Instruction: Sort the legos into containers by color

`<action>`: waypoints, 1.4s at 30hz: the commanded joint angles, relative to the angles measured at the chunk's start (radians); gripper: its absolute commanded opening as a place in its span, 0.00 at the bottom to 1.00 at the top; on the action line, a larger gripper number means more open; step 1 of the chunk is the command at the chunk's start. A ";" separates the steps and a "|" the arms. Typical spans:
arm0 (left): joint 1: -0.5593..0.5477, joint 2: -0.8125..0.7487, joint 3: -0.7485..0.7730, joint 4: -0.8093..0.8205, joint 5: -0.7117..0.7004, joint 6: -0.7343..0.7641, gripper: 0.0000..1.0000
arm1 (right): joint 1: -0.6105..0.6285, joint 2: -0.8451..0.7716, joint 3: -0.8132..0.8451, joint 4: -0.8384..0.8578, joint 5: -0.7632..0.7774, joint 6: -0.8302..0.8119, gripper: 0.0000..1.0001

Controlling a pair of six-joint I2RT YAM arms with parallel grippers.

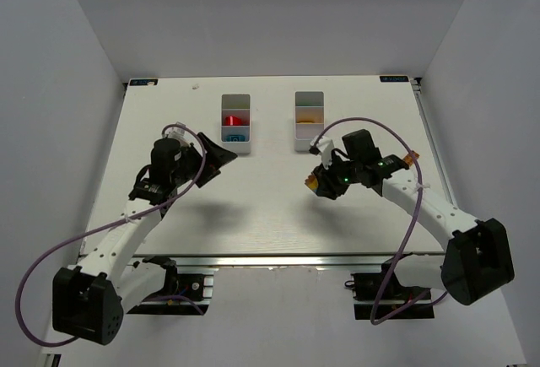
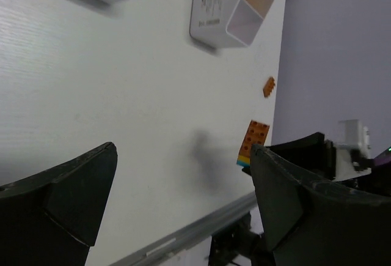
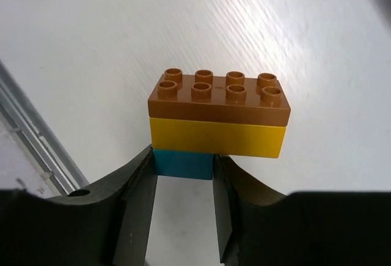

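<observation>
Jaws of the right arm are closed on the blue brick, one pad on each of its smooth side walls. This brick is the bottom of a stack of three legos. A yellow brick sits on it and an orange brick is on top. Both upper bricks are wider than the blue one and hang over the jaw tip on the right side. The stack stands just beyond the jaw tips, with its studs pointing away from them. It seems to be raised from the bench, but I cannot tell this for sure.

Jaws of the left arm stand wide open and hold nothing.

I judge the bricks to be light, stiff and hard, with glossy walls that can slip under a weak pinch. Only stud friction joins them, so a knock on the overhang could tilt the stack or pull it apart. The flat opposite walls are the good place to hold, never the studs. To sort by color the stack must be split, so the left jaws should probably take the orange brick by its long walls.

The right container lies beyond the right jaws, a little to their left. The left container is just beyond the left jaws. A loose orange lego lies far to the right of the left jaws.
</observation>
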 commanded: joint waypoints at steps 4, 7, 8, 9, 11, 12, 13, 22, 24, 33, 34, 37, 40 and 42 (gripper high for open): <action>0.001 0.044 -0.040 0.246 0.248 -0.085 0.98 | 0.101 0.047 0.150 0.023 -0.213 -0.260 0.00; -0.003 0.062 -0.033 0.266 0.282 -0.096 0.98 | 0.144 0.083 0.210 0.015 -0.250 -0.321 0.00; -0.010 0.065 -0.027 0.264 0.288 -0.095 0.98 | 0.154 0.096 0.231 0.020 -0.233 -0.333 0.00; -0.019 0.068 -0.023 0.264 0.289 -0.090 0.98 | 0.176 0.105 0.244 0.018 -0.230 -0.362 0.00; -0.026 0.073 -0.023 0.272 0.291 -0.092 0.98 | 0.191 0.146 0.271 0.003 -0.231 -0.387 0.00; -0.037 0.076 -0.025 0.278 0.291 -0.095 0.98 | 0.204 0.159 0.299 -0.009 -0.231 -0.395 0.00; -0.043 0.079 -0.025 0.286 0.291 -0.095 0.98 | 0.210 0.183 0.313 -0.014 -0.230 -0.395 0.00; -0.123 0.128 -0.019 0.304 0.268 -0.086 0.94 | 0.265 0.264 0.420 -0.017 -0.224 -0.405 0.00; -0.146 0.146 -0.013 0.298 0.257 -0.075 0.93 | 0.268 0.274 0.437 -0.022 -0.225 -0.404 0.00; -0.207 0.215 0.027 0.306 0.217 -0.063 0.87 | 0.285 0.300 0.460 -0.022 -0.224 -0.392 0.00; -0.211 0.219 0.030 0.297 0.213 -0.060 0.87 | 0.286 0.300 0.458 -0.022 -0.224 -0.390 0.00; -0.220 0.229 0.044 0.281 0.194 -0.050 0.86 | 0.288 0.303 0.455 -0.022 -0.224 -0.384 0.00; -0.226 0.239 0.056 0.258 0.185 -0.038 0.81 | 0.288 0.300 0.448 -0.022 -0.225 -0.379 0.00; -0.229 0.246 0.061 0.249 0.188 -0.032 0.74 | 0.288 0.301 0.445 -0.017 -0.227 -0.373 0.00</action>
